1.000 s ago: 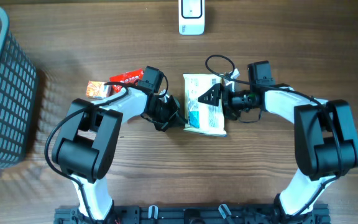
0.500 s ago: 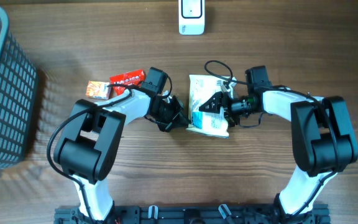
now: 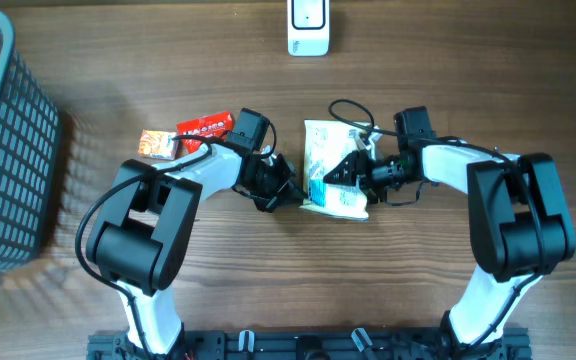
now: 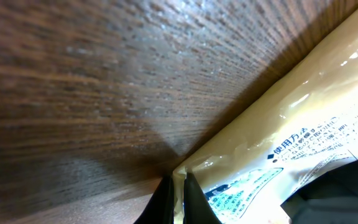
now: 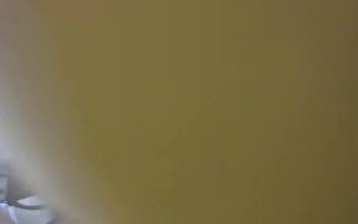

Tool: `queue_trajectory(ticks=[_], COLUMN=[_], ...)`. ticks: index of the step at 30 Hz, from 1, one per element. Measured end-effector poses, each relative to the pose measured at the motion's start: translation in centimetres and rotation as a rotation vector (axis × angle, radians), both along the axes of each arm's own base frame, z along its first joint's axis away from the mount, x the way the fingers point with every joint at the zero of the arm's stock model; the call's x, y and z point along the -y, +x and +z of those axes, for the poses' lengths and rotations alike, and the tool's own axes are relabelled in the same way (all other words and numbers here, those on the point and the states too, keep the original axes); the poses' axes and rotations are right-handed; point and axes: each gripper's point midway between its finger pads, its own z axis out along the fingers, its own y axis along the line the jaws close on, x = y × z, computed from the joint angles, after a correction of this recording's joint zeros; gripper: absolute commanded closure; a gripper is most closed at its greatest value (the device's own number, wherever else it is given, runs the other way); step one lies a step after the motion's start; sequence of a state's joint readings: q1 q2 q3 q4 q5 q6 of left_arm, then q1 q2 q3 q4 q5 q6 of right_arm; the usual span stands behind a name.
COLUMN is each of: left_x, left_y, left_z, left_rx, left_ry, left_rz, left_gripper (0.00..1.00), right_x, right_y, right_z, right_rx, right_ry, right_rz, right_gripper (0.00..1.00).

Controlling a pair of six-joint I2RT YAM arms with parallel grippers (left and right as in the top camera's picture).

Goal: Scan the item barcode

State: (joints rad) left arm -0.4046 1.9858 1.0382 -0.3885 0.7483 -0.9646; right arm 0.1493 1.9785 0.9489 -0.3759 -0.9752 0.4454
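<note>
Pouch [image 3: 320, 150], cream-white with teal print, lay near the middle of the wooden tabletop [image 3: 468, 60], between the two arms and a little nearer the right one. In the left wrist view the pouch [image 4: 303, 124] was a glossy cream surface with dark printed characters, its edge running diagonally across the wood grain.

The left claw [image 3: 290, 192] sat low at the pouch's lower left edge. From the left wrist camera the left claw [image 4: 178, 186] was fully closed, its two dark fingertips [image 4: 164, 202] pinched together on the thin sealed corner of the pouch.

The right claw [image 3: 340, 168] reached in from the right and lay over the pouch's middle, its black fingers covering part of the print. The right wrist view was only a yellowish blur, and I could not tell how wide that claw stood or whether it held anything.

A white scanner [image 3: 308, 25] stood at the far edge of the tabletop, well apart from the pouch. A red packet [image 3: 205, 127] and an orange packet [image 3: 156, 144] lay side by side behind the left arm. A grey mesh basket [image 3: 8, 150] occupied the far left.
</note>
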Motion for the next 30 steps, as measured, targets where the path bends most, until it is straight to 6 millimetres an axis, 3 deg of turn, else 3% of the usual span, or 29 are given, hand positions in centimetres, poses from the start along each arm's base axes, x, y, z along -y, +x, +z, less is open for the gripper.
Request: queue_trajectory(ticks=[1,4,9,17,23,26,30], left_x=[0.1,0.3,0.4,0.6,1.2,1.1,0.3], left_y=[0.1,0.7,1.3,1.7,2.6,2.8,3.5], left_z=[0.0,0.1,0.2,0.3,0.8,1.4,3.5], left_rx=[0.009,0.042,0.070,0.095,0.156,0.190,0.271], left_ry=[-0.005,-0.018,-0.022,-0.033,-0.071,-0.078,-0.066], left_rz=[0.000,0.000,0.002,0.002,-0.010,-0.028,-0.037], left_gripper=[0.96,0.96,0.96,0.96,0.96,0.96,0.96], right_x=[0.3,1.2,2.2,2.6,3.9,5.2,6.7], right_y=[0.1,0.2,0.5,0.2,0.3,1.4,3.4], right_z=[-0.3,-0.9,-1.1,-0.8,0.2,1.1,2.7], right_rx=[-0.002,-0.013,-0.013,-0.033,-0.052,-0.022,0.070], right_ry=[-0.012,-0.033,-0.041,-0.068,-0.184,-0.294,-0.402], right_rz=[-0.006,-0.025,-0.049,-0.025,0.046,0.090,0.154], right_gripper=[0.76,0.78,0.96,0.96,0.96,0.96,0.96])
